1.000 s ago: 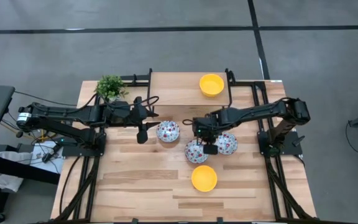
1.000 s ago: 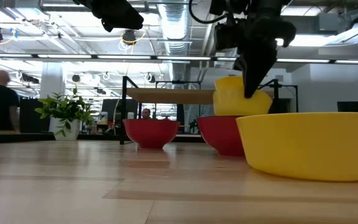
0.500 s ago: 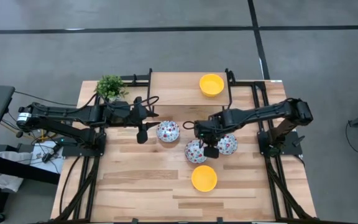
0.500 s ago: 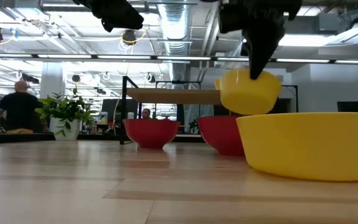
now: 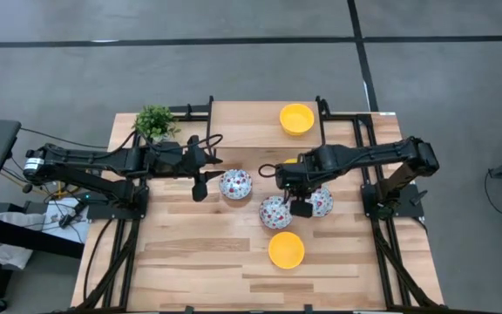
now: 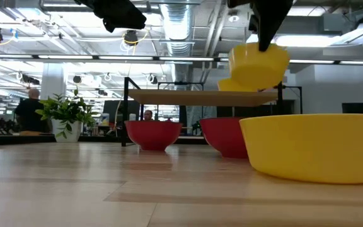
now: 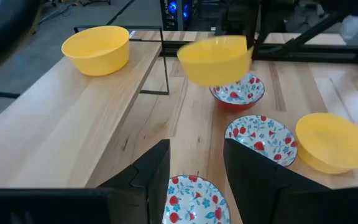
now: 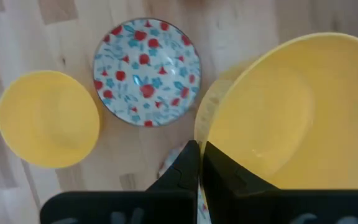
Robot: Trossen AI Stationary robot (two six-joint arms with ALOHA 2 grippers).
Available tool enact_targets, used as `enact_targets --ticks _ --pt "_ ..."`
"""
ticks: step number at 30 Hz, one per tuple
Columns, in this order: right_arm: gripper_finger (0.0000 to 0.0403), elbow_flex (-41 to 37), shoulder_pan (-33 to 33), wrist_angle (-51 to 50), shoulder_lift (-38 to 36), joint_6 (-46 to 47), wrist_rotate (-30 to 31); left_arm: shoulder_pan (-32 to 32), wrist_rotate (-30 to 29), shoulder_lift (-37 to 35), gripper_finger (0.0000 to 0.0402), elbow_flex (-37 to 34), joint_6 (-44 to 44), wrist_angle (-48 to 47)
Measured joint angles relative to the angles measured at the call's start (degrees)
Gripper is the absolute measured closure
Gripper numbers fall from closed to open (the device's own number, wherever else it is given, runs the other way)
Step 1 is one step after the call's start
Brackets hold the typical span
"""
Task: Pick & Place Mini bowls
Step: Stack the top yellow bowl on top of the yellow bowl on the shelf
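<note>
My right gripper is shut on a plain yellow mini bowl, held high above the table's middle; in the high view the arm hides most of it. Three floral mini bowls rest on their bases on the table. One yellow bowl sits at the far edge, another nearer the front. My left gripper hovers open just left of the leftmost floral bowl, touching nothing. My right gripper pinches the yellow bowl's rim between its two fingers, one finger inside the bowl and the other outside. The fingers come from above, pointing down. The bowl hangs tilted below them, lifted clear of the table and the other bowls.
A small green potted plant stands at the far left corner. A black metal frame runs along the far edge and both sides. Bare wood lies at the front left of the table.
My right gripper has gone up with the yellow bowl, staying shut on it. The bowl, which hung just above the floral bowls, now hangs well clear of them and has tipped slightly.
</note>
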Motion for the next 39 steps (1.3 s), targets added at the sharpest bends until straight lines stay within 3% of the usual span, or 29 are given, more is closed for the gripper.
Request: enact_targets --ticks 9,14,23,39 --pt "0.0403 11.10 -0.15 -12.91 0.02 -0.24 5.65 0.00 0.02 0.00 0.0252 0.00 -1.02 1.44" --pt "0.0403 13.71 -1.95 -13.14 -2.42 -3.30 7.03 0.02 0.02 0.00 0.0252 0.00 -1.18 3.56" --pt "0.0403 13.72 -10.16 -13.28 -6.16 -11.22 7.19 0.02 0.13 0.00 0.0252 0.00 -4.33 3.88" --pt "0.0403 13.68 -25.72 -9.33 -3.77 -31.95 7.85 0.00 0.07 0.01 0.0252 0.00 -7.03 4.22"
